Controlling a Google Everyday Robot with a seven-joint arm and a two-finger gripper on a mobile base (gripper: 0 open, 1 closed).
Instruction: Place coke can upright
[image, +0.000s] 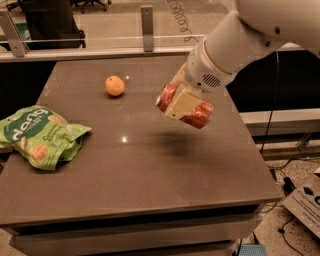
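The red coke can (196, 113) is held on its side, lifted above the right part of the dark table (140, 170). Its shadow falls on the tabletop below and to the left. My gripper (182, 102) is shut on the can, with a cream finger pad (181, 105) across the can's front. The white arm comes down from the upper right and hides the back of the can.
A round orange fruit (115, 85) sits at the table's back middle. A green snack bag (39, 136) lies at the left edge. A railing with glass runs behind the table. Floor and cables lie to the right.
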